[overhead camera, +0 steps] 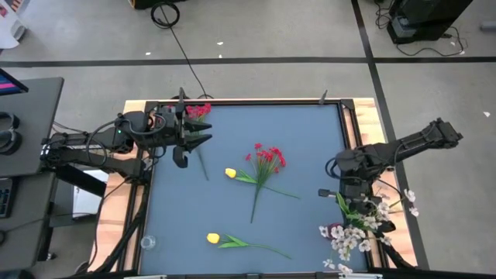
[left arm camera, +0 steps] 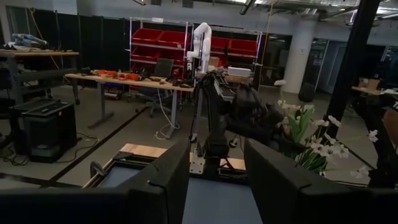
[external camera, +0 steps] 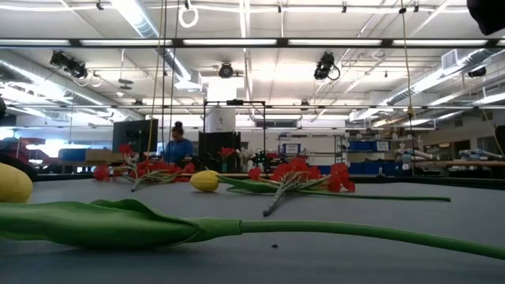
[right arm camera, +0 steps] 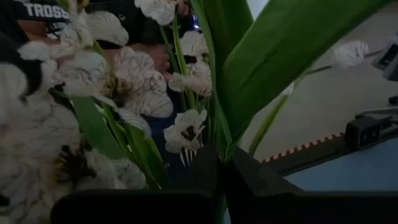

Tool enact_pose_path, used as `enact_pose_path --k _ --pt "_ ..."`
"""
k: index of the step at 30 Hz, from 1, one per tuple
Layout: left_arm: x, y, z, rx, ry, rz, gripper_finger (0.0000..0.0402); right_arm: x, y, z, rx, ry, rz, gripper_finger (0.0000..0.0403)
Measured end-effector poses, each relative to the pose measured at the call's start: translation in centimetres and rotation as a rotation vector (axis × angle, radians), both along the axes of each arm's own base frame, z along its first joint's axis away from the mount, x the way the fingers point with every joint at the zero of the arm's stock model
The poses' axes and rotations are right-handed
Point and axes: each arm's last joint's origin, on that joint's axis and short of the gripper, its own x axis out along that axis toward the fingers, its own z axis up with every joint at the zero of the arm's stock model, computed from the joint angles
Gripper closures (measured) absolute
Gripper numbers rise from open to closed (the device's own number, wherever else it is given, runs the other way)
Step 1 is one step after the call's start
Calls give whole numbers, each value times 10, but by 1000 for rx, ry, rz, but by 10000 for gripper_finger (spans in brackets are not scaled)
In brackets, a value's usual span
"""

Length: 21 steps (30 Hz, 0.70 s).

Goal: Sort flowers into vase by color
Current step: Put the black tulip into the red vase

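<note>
My right gripper (overhead camera: pixel 339 195) is at the table's right edge, shut on a spray of white flowers (overhead camera: pixel 358 227) whose blossoms spread toward the near right corner. My left gripper (overhead camera: pixel 194 132) is open above the far left of the table, next to a red flower (overhead camera: pixel 198 111) that lies flat. A red blossom cluster (overhead camera: pixel 268 158) lies mid-table, its stem crossing the stem of a yellow tulip (overhead camera: pixel 231 173). A second yellow tulip (overhead camera: pixel 213 238) lies near the near edge and fills the foreground of the low view as a yellow tulip stem (external camera: pixel 237 229). My right gripper pinches the white spray's green stems and leaves (right arm camera: pixel 219 146) between its two fingers (right arm camera: pixel 261 180), just below the blossoms. The blossoms (right arm camera: pixel 124 81) fan out past the fingertips. Whether any part rests on the table cannot be told.
A small clear glass (overhead camera: pixel 147 242) stands at the near left corner. Wooden rails (overhead camera: pixel 364 116) frame the blue table top. A desk with a monitor (overhead camera: pixel 15 116) sits beyond the left edge. Bare blue surface (overhead camera: pixel 310 132) lies in the far right part of the table.
</note>
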Motion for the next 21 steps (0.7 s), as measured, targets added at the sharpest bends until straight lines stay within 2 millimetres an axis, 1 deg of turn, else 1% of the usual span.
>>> enact_pose_path --k 10,21 --pt "0 0 0 0 0 0 244 -6 6 -11 -105 28 -26 380" --pt "0 0 0 0 0 -1 244 -7 10 -15 -149 40 -47 379"
